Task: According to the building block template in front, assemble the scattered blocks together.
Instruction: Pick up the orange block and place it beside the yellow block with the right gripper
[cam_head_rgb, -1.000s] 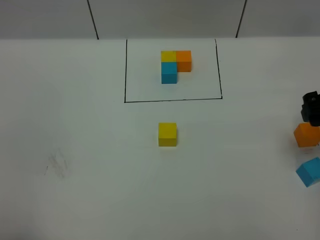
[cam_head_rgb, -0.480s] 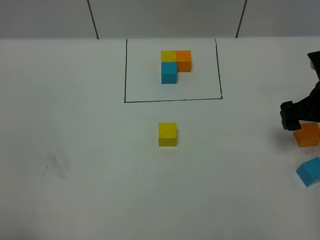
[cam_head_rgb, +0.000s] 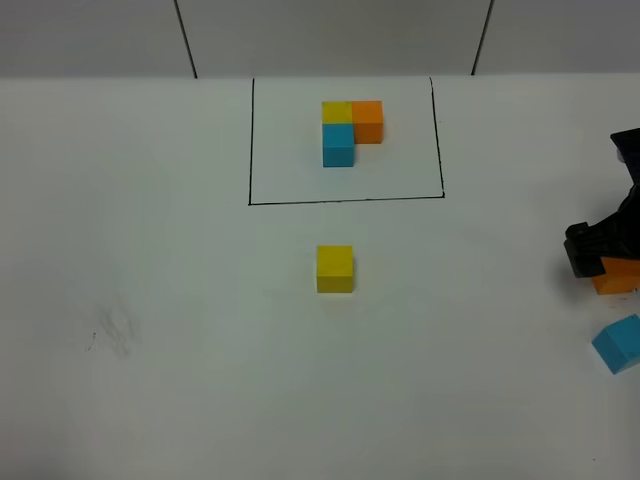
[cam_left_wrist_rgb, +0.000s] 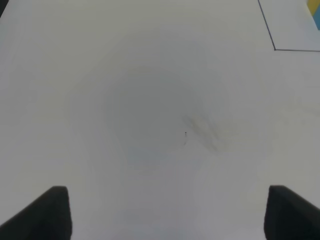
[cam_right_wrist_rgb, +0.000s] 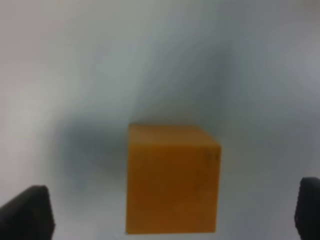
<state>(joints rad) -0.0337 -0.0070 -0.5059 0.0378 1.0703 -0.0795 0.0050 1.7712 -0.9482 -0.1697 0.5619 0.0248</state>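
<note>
**Overhead view.** The template (cam_head_rgb: 351, 131), an L of yellow, orange and blue cubes, lies inside a black frame (cam_head_rgb: 345, 201) at the far side of the table (cam_head_rgb: 150, 250). The loose yellow block (cam_head_rgb: 335, 268) sits just in front of the frame. The orange block (cam_head_rgb: 620, 276) and blue block (cam_head_rgb: 618, 343) lie well apart from it at the right edge, where the right gripper (cam_head_rgb: 600, 252) stands over the orange one.

**Left wrist view.** The left gripper (cam_left_wrist_rgb: 169, 212) hangs spread wide over bare table.

**Right wrist view.** The fingers (cam_right_wrist_rgb: 25, 215) stand apart on either side of the orange block without touching it. We judge that a sound grasp needs the block centred, with its faces square to the fingers, before closing.
</note>
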